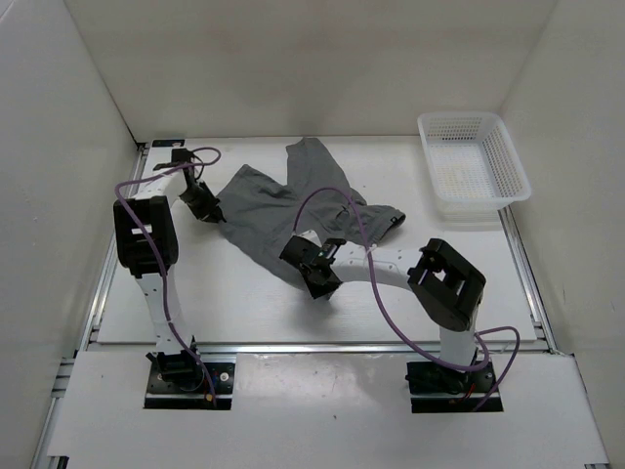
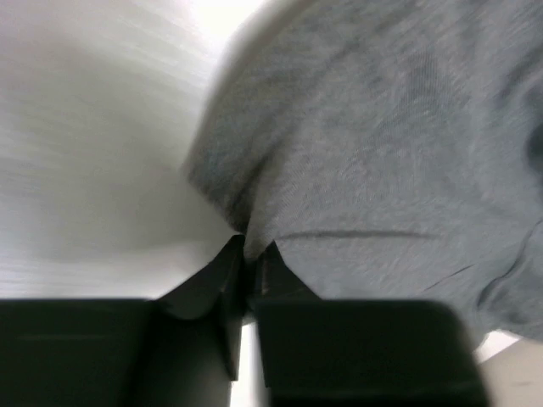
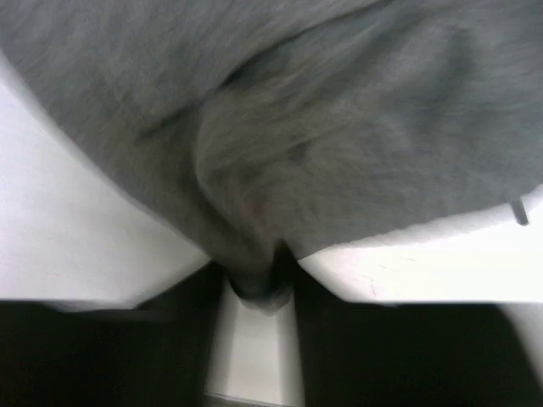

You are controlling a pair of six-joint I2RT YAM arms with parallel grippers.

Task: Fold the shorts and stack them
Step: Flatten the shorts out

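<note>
The dark grey shorts [image 1: 283,210] lie spread and rumpled in the middle of the table, one leg reaching toward the back. My left gripper [image 1: 217,212] is shut on the shorts' left edge; in the left wrist view the cloth [image 2: 373,153] is pinched between the closed fingers [image 2: 222,271]. My right gripper [image 1: 305,262] is closing on the shorts' near corner; in the right wrist view a fold of cloth [image 3: 322,136] bunches between the fingers [image 3: 301,271]. The drawstring is not visible.
A white mesh basket [image 1: 473,164] stands at the back right. White walls enclose the table on three sides. A metal rail [image 1: 322,347] runs along the near edge, with the arm bases in front of it.
</note>
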